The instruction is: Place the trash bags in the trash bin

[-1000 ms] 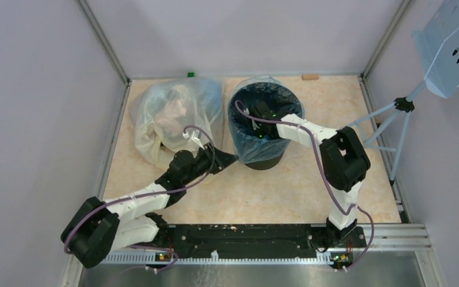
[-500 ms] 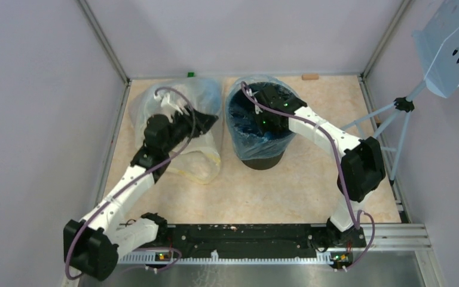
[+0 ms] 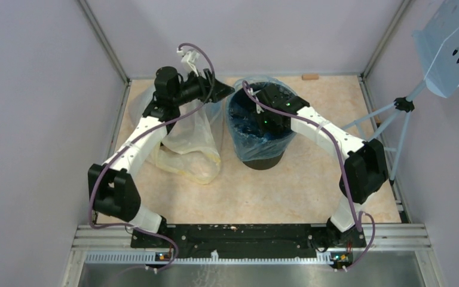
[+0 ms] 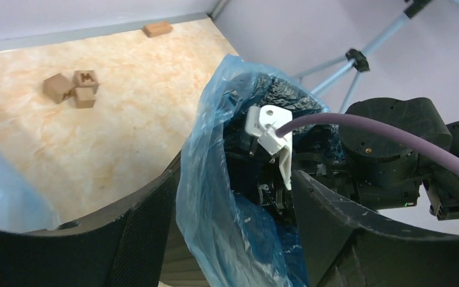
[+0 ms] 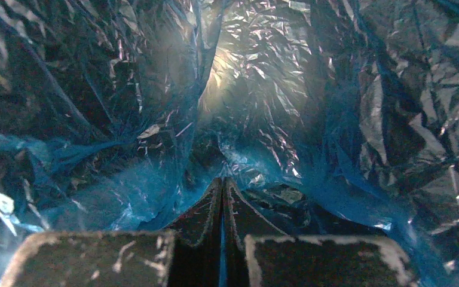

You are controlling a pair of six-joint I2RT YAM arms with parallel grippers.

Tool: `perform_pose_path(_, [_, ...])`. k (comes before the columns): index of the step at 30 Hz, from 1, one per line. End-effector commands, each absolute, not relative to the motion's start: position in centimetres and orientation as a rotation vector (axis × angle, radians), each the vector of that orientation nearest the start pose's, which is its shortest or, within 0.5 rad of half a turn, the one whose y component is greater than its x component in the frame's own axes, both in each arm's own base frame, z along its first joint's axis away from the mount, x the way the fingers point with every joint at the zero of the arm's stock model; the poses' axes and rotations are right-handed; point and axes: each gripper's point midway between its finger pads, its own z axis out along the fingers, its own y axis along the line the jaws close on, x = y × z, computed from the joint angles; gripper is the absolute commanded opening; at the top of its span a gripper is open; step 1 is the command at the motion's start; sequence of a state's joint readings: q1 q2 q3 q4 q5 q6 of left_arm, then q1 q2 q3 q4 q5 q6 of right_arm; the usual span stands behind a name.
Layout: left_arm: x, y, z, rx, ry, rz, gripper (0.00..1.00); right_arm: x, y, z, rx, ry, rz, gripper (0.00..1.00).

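The trash bin (image 3: 267, 162) is a black ribbed wastebasket at the back centre, lined by the blue trash bag (image 3: 252, 147), whose film drapes over its rim. My left gripper (image 3: 223, 93) hangs at the bin's left rim, open. In the left wrist view its fingers (image 4: 137, 239) straddle a raised edge of the trash bag (image 4: 215, 173) without closing on it. My right gripper (image 5: 222, 186) is down inside the bin, shut, its tips pressed against the crinkled trash bag (image 5: 263, 89). From above only its wrist (image 3: 273, 106) shows.
A large clear yellowish bag (image 3: 186, 143) lies left of the bin, under my left arm. Small wooden blocks (image 4: 72, 88) sit on the floor behind the bin, another (image 3: 310, 76) by the back wall. A blue tripod stand (image 3: 394, 113) is at the right wall.
My left arm swung up from the bin's front-left to its back-left rim, and its jaws opened wider. My right arm moved up, still shut inside the bin.
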State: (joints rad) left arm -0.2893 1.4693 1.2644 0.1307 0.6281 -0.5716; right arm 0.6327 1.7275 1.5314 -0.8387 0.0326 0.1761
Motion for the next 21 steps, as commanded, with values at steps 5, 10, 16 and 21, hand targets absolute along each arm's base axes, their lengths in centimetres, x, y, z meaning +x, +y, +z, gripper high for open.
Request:
perform_pose_path(5, [42.0, -26.9, 34.4, 0.544, 1.693, -1.195, 0.66, 32.5, 24.5, 16.8, -0.585, 2.502, 0.276, 0.0])
perform_pose_path(10, [42.9, -28.2, 32.8, 0.533, 1.712, -1.32, 0.62, 32.6, 24.4, 16.7, -0.59, 2.502, 0.271, 0.0])
perform_pose_path(16, [43.8, -28.7, 32.4, 0.524, 1.707, -1.369, 0.44, 32.5, 24.5, 16.5, -0.602, 2.506, 0.27, 0.0])
perform_pose_path(21, [44.1, -28.6, 32.3, 0.501, 1.694, -1.43, 0.14, 32.3, 24.4, 16.5, -0.625, 2.507, 0.274, 0.0])
